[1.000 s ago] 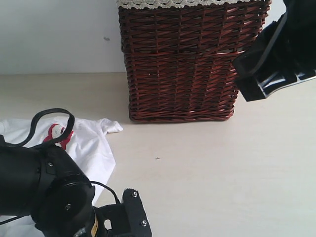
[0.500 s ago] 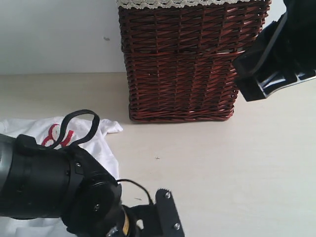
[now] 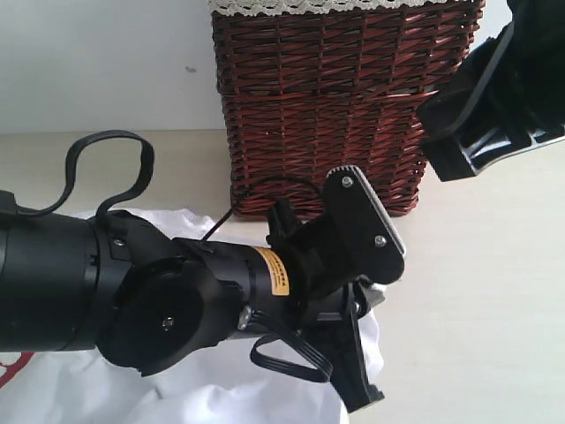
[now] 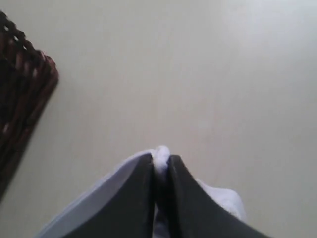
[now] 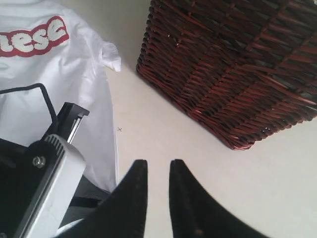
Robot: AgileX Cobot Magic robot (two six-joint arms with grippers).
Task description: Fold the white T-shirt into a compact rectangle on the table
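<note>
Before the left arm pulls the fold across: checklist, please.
1. Left grip: the left gripper has its jaws shut on a pinch of the white T-shirt: ok.
2. Layers pinched, one or several: cannot tell.
3. Right gripper free: jaws slightly apart, nothing between them: ok.
4. Table beyond the left jaws is bare in the left wrist view: ok.
5. Wicker basket stands apart from the left jaws: ok.
6. Shirt lying flat: the left arm hides most of it: cannot tell.
</note>
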